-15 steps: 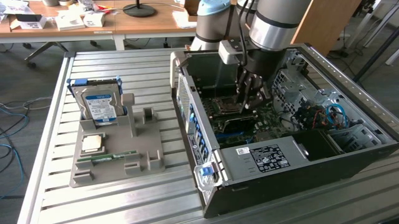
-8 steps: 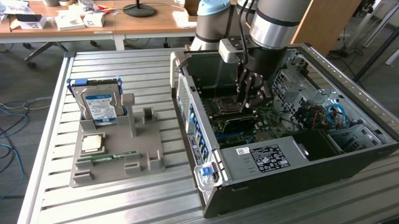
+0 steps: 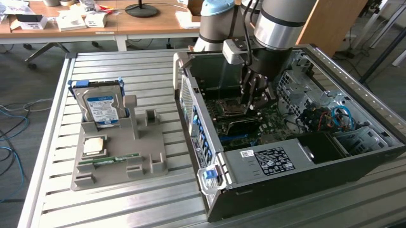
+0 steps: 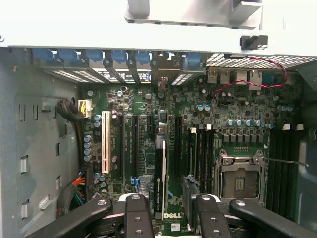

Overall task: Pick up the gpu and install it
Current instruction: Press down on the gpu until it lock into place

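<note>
The gripper [image 4: 166, 213] hangs inside the open computer case [image 3: 355, 164], its fingers [image 4: 137, 215] part open with the gpu [image 4: 159, 183] edge-on between them. The card stands upright directly beneath the gripper, over the motherboard [image 4: 198, 124], among the expansion slots [image 4: 126, 144] and beside the empty CPU socket [image 4: 240, 178].

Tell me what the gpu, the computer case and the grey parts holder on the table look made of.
gpu: seen edge-on between the fingers, a dark board with a black, likely plastic cooler; printed white lettering.
Computer case: sheet metal, matte grey, with punched holes and folded edges.
Parts holder: probably moulded or printed plastic, dull grey, with blocky slots.
</note>
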You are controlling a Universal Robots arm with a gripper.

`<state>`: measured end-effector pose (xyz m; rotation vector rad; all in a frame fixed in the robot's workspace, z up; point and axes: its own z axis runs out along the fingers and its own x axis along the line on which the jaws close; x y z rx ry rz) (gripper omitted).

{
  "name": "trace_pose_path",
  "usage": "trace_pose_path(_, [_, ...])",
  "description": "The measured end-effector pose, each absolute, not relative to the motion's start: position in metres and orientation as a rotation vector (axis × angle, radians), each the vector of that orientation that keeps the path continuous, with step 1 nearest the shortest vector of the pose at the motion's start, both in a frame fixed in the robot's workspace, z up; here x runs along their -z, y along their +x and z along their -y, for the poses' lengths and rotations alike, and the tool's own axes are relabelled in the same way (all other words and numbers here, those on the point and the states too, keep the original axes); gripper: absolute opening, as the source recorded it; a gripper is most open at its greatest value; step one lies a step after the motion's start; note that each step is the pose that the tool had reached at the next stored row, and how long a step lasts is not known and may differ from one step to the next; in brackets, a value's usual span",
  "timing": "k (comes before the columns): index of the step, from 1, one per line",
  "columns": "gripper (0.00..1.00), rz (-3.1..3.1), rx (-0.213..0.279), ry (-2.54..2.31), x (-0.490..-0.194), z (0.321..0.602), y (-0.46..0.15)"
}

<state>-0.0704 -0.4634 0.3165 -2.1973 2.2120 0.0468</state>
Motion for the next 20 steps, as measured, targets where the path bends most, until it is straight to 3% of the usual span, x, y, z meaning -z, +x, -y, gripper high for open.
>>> trace_pose_path(3, [0.38, -2.212, -0.047, -2.197, -0.3165, 0.4633, -0.0704])
trace_pose_path(5, [0.26, -2.212, -0.047, -2.197, -0.3165, 0.4633, -0.0704])
trace_pose_path(6, [0.26, -2.212, -0.047, -2.197, -0.3165, 0.4633, -0.0704])
trace_pose_path(8, [0.15, -2.212, -0.047, -2.197, -0.3165, 0.4634, -0.0704])
trace_pose_path(10, [0.11, -2.212, -0.047, -2.197, -0.3165, 0.4633, -0.0704])
trace_pose_path(20, [0.11, -2.212, -0.047, -2.197, -0.3165, 0.4633, -0.0704])
